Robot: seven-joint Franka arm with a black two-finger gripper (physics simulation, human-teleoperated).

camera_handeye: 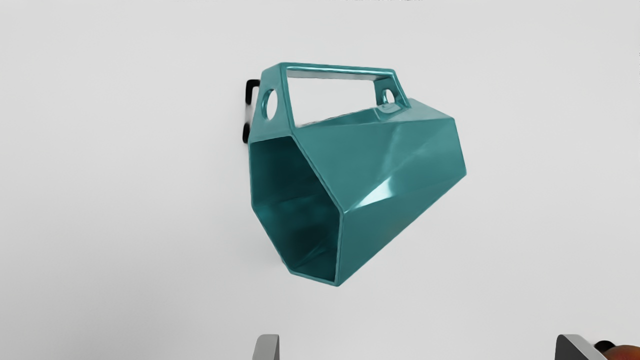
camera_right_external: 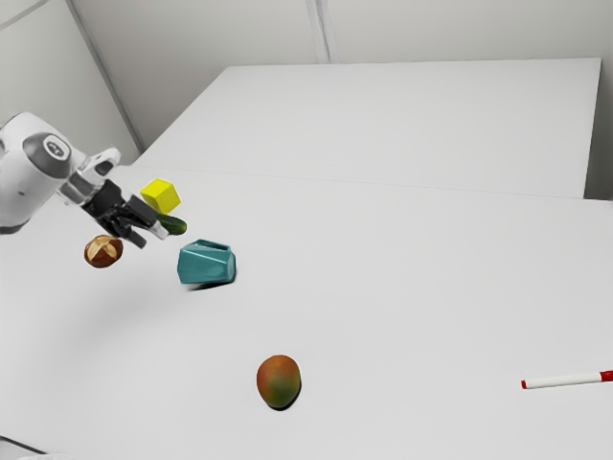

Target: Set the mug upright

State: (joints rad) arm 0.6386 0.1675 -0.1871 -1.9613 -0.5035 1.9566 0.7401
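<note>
table (camera_right_external: 412, 259): white, flat work surface; it carries all items listed below. arm (camera_right_external: 29, 172): white with dark grey joint parts; it enters from the exterior view's left and extends toward the exterior view's right. the hand end slopes downward, set at a slant rather than plumb, and is held above the table. gripper (camera_right_external: 152, 239): black body, pale fingertips, aimed obliquely down and toward the exterior view's right, near the mug (camera_right_external: 205, 264) but clear of it. state of the gripper: the two fingers (camera_handeye: 267, 348) stand wide apart, with nothing clamped. in the wrist view the mug lies ahead of the fingertips, offset toward one finger and touching neither. mug: teal, glossy, faceted; it rests on its side on the table, not upright. the mouth (camera_handeye: 295, 215) faces sideways and exposes the dark interior; the angular handle (camera_handeye: 340, 68) is on the side facing away from the fingertips. mango (camera_right_external: 279, 380): orange and green, well apart from the mug, toward the exterior view's near edge. bun (camera_right_external: 103, 251): brown with a pale cross mark, near the gripper on the exterior view's left. cube (camera_right_external: 160, 196): yellow, located past the gripper in the exterior view. marker (camera_right_external: 560, 381): white with red ends, lying at the exterior view's far right. cucumber (camera_right_external: 173, 225): dark green, just beside the cube, partly hidden behind the gripper.
</note>
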